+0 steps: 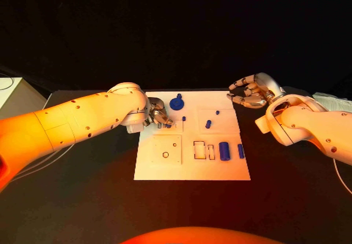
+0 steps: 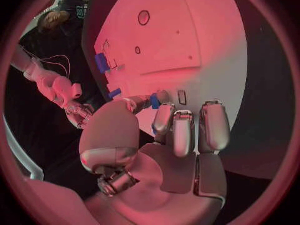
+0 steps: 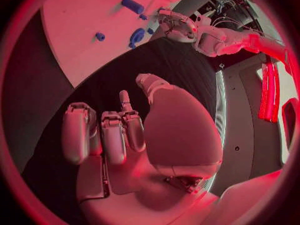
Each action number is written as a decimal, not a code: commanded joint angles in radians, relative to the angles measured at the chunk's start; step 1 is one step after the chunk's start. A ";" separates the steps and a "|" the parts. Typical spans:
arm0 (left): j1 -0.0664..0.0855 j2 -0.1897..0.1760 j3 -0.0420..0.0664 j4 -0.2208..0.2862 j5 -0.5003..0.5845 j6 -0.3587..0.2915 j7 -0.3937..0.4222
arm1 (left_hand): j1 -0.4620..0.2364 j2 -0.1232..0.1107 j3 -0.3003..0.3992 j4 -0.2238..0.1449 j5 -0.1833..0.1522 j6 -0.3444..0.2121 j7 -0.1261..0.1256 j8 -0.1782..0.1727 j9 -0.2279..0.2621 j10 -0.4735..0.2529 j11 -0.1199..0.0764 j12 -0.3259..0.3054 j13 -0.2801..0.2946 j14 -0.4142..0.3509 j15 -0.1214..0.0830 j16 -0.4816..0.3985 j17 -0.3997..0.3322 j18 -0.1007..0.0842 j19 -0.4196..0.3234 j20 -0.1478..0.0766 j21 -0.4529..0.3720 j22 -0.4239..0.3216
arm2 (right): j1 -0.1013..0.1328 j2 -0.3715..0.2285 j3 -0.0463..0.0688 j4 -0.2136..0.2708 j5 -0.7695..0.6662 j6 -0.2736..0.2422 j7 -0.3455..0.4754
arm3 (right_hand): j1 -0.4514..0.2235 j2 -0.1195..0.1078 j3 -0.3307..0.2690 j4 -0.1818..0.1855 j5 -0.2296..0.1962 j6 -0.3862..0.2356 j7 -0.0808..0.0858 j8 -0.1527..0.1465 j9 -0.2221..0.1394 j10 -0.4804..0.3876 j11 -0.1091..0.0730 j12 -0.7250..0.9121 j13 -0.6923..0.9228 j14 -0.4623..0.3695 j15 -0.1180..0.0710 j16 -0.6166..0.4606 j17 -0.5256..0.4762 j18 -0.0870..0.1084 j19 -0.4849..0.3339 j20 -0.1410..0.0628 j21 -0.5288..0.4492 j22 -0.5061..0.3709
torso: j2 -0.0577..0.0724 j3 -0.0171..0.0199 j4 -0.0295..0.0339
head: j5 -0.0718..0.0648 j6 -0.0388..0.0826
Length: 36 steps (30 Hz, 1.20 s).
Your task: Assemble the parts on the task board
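We are pinching a small blue part [image 2: 154,101] in our left hand [image 1: 158,115] over the white board [image 1: 192,170], while our right hand [image 1: 252,91] is hanging beside the board, fingers curled on nothing.

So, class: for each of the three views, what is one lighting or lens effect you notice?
Head view: orange light washes the left arm, with blackness surrounding the task board. Left wrist view: pink cast, and the board's straight edges bow. Right wrist view: red cast, dark circular frame.

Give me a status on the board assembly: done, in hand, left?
Done: nothing clearly seated. In hand: left hand pinches a small blue part over the task board. Left: blue cylinder, round blue part and smaller pieces lie loose. Right hand hovers off-board, empty.
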 commanded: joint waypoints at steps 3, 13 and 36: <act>-0.019 0.001 -0.012 0.007 0.026 0.054 -0.014 | 0.016 0.007 0.084 -0.046 0.004 -0.004 -0.001 -0.009 0.012 0.003 -0.003 0.001 0.000 0.092 -0.005 -0.005 0.218 -0.013 0.003 -0.002 -0.006 0.002 | -0.001 0.000 0.000 0.000 -0.009 0.008 0.006 | -0.004 -0.002 0.003 0.001 0.003 0.000 -0.002 0.006 0.001 0.019 0.000 0.003 0.187 0.098 0.001 -0.005 0.240 0.003 0.034 0.004 -0.004 0.042 | 0.000 -0.0001 0.0007 | 0.001 0.000; -0.018 -0.007 -0.009 0.015 0.048 0.050 -0.014 | 0.012 0.034 0.198 -0.129 0.001 -0.002 0.003 -0.009 0.029 0.004 0.000 -0.001 -0.002 0.092 -0.002 -0.006 0.217 -0.013 0.002 0.000 -0.007 0.004 | -0.003 0.002 0.000 -0.002 -0.009 0.010 0.005 | -0.005 -0.002 0.004 0.002 0.005 0.000 -0.002 0.006 0.001 0.020 0.000 0.004 0.188 0.098 0.001 -0.005 0.240 0.003 0.034 0.004 -0.004 0.041 | 0.000 -0.0004 0.0002 | 0.004 0.000; -0.004 -0.008 0.003 0.021 0.000 0.089 -0.017 | 0.013 0.036 0.212 -0.148 -0.001 0.000 0.004 -0.009 0.033 0.004 0.001 -0.001 -0.002 0.092 -0.001 -0.006 0.217 -0.013 0.003 0.001 -0.006 0.006 | -0.004 0.005 0.000 -0.005 -0.009 0.012 0.003 | -0.005 -0.002 0.004 0.002 0.005 0.000 -0.002 0.006 0.001 0.020 0.000 0.004 0.188 0.098 0.001 -0.005 0.240 0.003 0.034 0.004 -0.004 0.041 | 0.000 0.0006 0.0004 | 0.006 0.001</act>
